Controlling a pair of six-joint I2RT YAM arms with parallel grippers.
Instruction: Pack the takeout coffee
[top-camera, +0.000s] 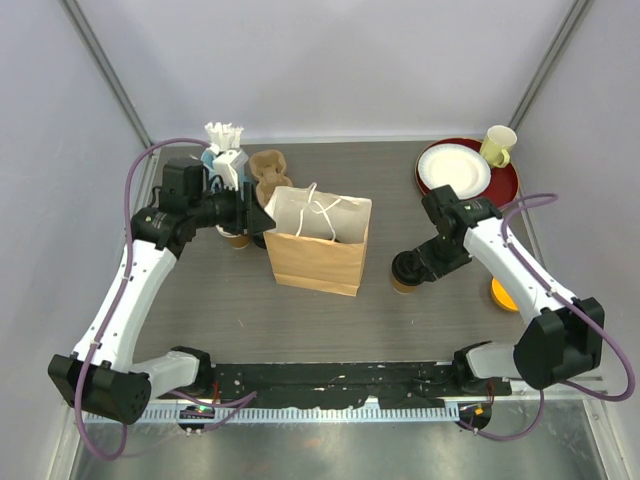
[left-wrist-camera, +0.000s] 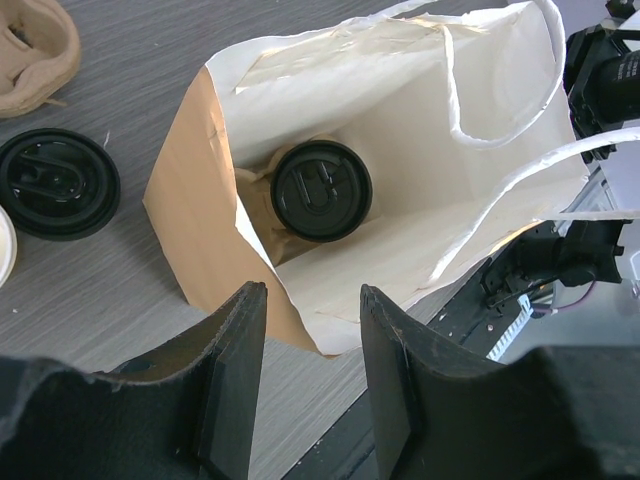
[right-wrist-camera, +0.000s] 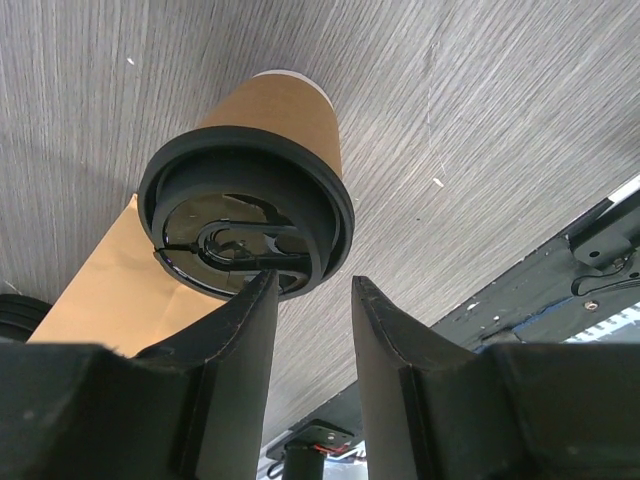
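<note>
1. The bag (top-camera: 318, 262) stands open near the middle of the bench (top-camera: 200, 300), white handles up.
2. The bagged cup (left-wrist-camera: 321, 190) stands at the bottom of the bag. Only its black lid and a sliver of brown wall show in the left wrist view, and the top view does not show it clearly.
3. The left cup (top-camera: 237, 239) stands on the bench just left of the bag, mostly hidden under the left arm. The left wrist view shows its lid (left-wrist-camera: 50, 182) from above.
4. The left claw (left-wrist-camera: 312, 300) hangs over the bag's near left corner. Its jaws are parted with nothing between them. From above (top-camera: 258, 215) it sits at the bag's left rim, and I cannot tell whether it touches the paper.
5. The right cup (top-camera: 404, 274) is on the bench just right of the bag.
6. The right claw (right-wrist-camera: 313, 290) is parted, with bare bench in the gap. The right cup's lid (right-wrist-camera: 250, 215) lies just past the tips and one finger overlaps its rim. I cannot tell whether they touch, or whether the cup is tilted.
7. In the right wrist view, a dark thing beside the bag is cut off by the left edge and cannot be made out.
8. An orange thing (top-camera: 502, 296) near the bench's right edge is half hidden by the right arm.
</note>
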